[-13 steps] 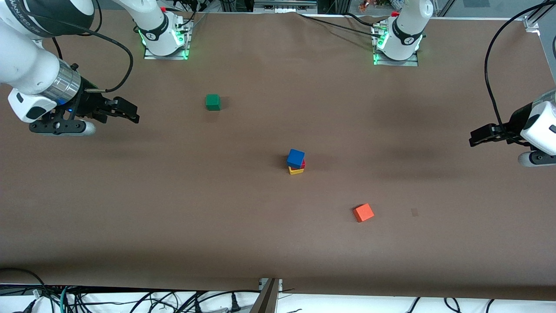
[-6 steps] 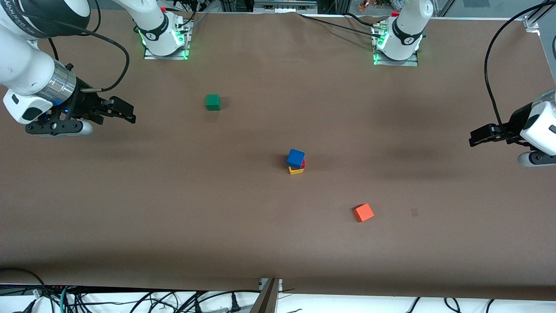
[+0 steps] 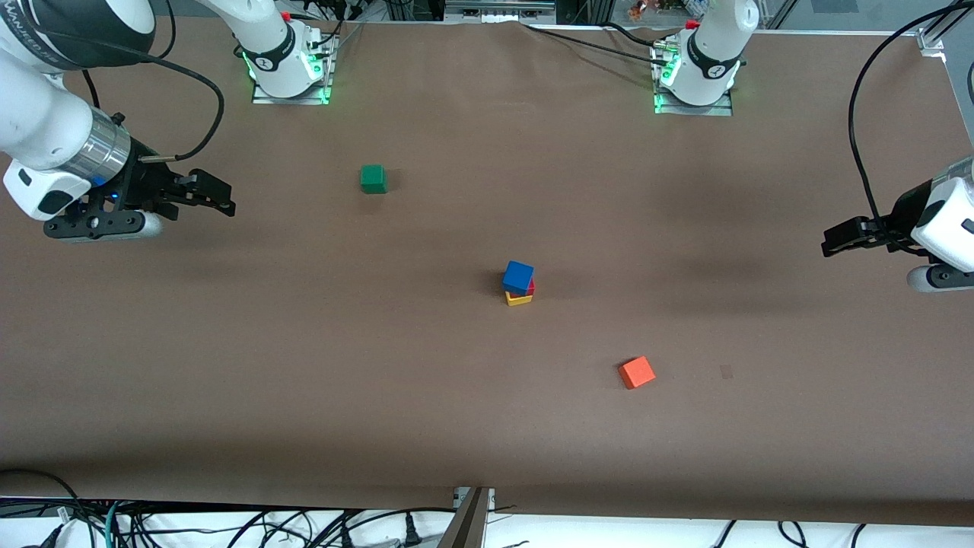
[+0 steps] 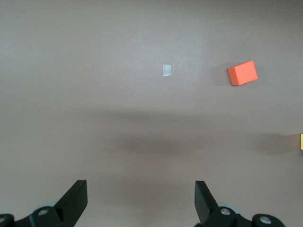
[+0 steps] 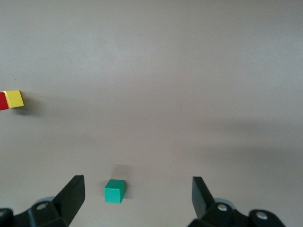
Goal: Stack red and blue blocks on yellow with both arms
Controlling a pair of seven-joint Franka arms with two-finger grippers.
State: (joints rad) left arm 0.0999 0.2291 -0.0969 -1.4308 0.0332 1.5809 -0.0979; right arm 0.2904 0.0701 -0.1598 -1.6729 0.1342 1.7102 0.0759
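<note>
The blue block (image 3: 518, 275) sits on the red block (image 3: 530, 288), which sits on the yellow cube (image 3: 519, 298), a stack of three near the table's middle. In the right wrist view the yellow cube (image 5: 14, 99) and a sliver of the red block (image 5: 3, 101) show at the picture's edge. My right gripper (image 3: 221, 199) is open and empty, up in the air over the right arm's end of the table. My left gripper (image 3: 831, 243) is open and empty over the left arm's end. Its fingers (image 4: 75, 201) frame bare table.
A green cube (image 3: 373, 179) lies farther from the front camera than the stack, toward the right arm's end; it also shows in the right wrist view (image 5: 115, 191). An orange cube (image 3: 636, 372) lies nearer, toward the left arm's end, also in the left wrist view (image 4: 242, 73).
My right gripper has drawn back a little toward its own end of the table. The left arm and the stack have not moved.
</note>
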